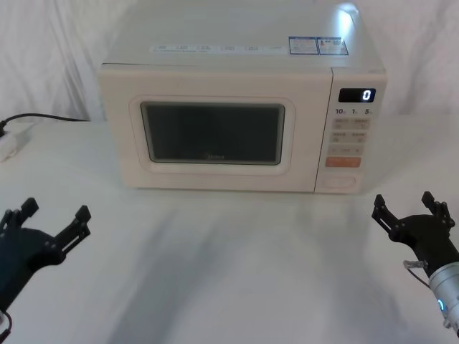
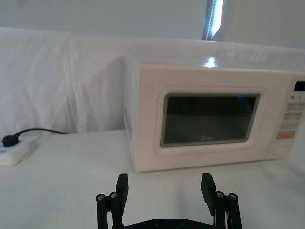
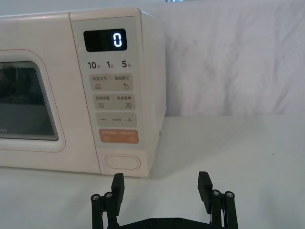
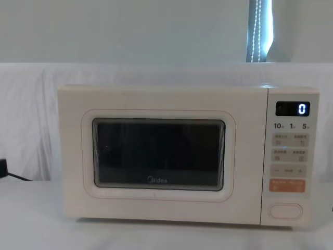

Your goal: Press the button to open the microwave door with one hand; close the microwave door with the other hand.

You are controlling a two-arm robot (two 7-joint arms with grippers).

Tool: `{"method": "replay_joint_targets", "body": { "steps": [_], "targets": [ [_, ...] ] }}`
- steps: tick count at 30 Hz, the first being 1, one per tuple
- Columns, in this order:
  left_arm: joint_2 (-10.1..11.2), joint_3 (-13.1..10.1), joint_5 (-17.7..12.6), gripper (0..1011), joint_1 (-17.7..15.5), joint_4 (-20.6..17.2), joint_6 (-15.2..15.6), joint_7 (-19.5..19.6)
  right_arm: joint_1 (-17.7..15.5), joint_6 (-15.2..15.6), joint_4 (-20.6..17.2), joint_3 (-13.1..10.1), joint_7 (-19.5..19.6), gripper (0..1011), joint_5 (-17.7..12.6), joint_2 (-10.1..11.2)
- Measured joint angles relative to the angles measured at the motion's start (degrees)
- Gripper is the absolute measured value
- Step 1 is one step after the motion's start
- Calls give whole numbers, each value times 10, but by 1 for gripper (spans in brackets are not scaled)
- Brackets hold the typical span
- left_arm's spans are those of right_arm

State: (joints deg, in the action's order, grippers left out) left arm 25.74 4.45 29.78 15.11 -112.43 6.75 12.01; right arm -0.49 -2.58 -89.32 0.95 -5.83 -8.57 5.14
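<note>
The wide cream-white pill-shaped button (image 3: 123, 161) lies beyond the black right gripper (image 3: 162, 187), fingers spread. The black left gripper (image 1: 56, 213), also spread, faces the shut cream glass-windowed microwave door (image 1: 215, 129).

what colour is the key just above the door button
Orange key, clearest in the right wrist view.

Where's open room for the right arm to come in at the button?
The white tabletop is bare between the microwave door and both open grippers, left gripper and right gripper. The strip from the right gripper up to the button is free. Only the power strip sits at the far left edge.
</note>
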Motion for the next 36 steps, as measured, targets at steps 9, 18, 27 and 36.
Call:
{"method": "replay_joint_targets", "body": {
  "steps": [9, 18, 27, 36],
  "targets": [
    [-16, -21, -22, 1001, -16, 41, -16, -10, 0, 0, 0, 0, 0, 1002, 0, 0],
    [-33, -35, -47, 1001, -32, 74, -22, -20, 0, 0, 0, 0, 0, 1002, 0, 0],
    [-36, -36, -53, 1001, -34, 79, -24, -22, 0, 0, 0, 0, 0, 1002, 0, 0],
    [-35, -36, -51, 1001, -33, 77, -23, -21, 0, 0, 0, 0, 0, 1002, 0, 0]
  ]
}}
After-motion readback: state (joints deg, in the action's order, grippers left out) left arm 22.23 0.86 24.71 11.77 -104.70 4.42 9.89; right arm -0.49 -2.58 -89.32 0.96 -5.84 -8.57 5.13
